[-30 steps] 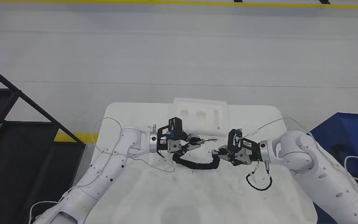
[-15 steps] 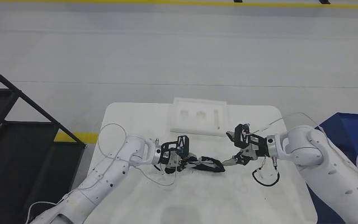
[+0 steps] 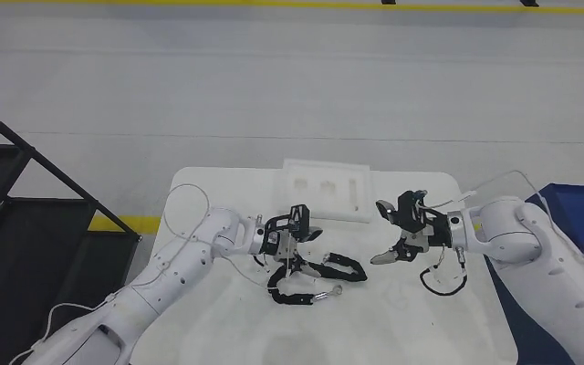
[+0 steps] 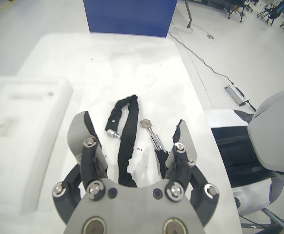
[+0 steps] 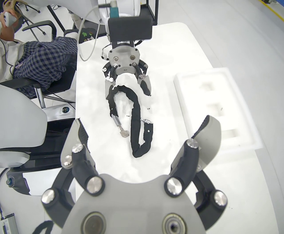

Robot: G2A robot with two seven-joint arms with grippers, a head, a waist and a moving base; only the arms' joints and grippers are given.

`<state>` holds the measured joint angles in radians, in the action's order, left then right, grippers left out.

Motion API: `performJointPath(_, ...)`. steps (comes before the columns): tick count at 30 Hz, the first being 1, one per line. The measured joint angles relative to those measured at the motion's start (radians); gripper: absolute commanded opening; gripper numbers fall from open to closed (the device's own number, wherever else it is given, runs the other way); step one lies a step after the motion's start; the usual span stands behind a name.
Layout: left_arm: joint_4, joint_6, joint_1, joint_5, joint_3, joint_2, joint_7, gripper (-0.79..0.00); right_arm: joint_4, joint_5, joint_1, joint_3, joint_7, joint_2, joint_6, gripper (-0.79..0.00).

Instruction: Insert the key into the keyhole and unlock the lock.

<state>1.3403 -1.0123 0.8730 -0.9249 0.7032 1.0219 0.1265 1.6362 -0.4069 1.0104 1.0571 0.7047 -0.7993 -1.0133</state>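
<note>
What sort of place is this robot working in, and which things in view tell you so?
Probably a robotics lab or test hall: a grey floor with a yellow marking line, office chairs behind, and one white worktable.

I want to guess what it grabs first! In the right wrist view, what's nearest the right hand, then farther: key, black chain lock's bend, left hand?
1. The black chain lock's bend, just ahead of the right hand.
2. The key, farther out, beside the lock's straight run.
3. The left hand, farthest, over the lock's other end.
</note>
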Motion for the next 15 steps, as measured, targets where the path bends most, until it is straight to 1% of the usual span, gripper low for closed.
performJointPath(3, 0.026, 0.0, -0.038, 0.052, 0.039, -0.016, -0.058, 0.0, -0.023, 0.021, -0.042, -0.019, -0.022, -0.005, 0.001, 0.0)
performJointPath(5, 0.033, 0.0, -0.063, 0.051, 0.07, -0.028, -0.067, 0.0, -0.048, 0.048, -0.07, -0.037, -0.031, -0.008, 0.001, 0.0)
performJointPath(7, 0.049, 0.0, -0.086, 0.049, 0.096, -0.038, -0.05, 0.0, -0.089, 0.093, -0.111, -0.063, -0.025, -0.012, 0.001, 0.0)
performJointPath(10, 0.055, 0.0, -0.131, 0.104, 0.115, -0.05, -0.006, 0.0, -0.147, 0.149, -0.176, -0.09, -0.022, -0.016, 0.001, 0.0)
performJointPath(13, 0.036, 0.0, -0.19, 0.167, 0.115, -0.059, 0.06, 0.0, -0.187, 0.175, -0.237, -0.11, -0.014, -0.018, 0.001, 0.0)
performJointPath(15, 0.029, 0.0, -0.235, 0.214, 0.1, -0.064, 0.116, 0.0, -0.203, 0.185, -0.278, -0.12, -0.007, -0.018, 0.001, 0.0)
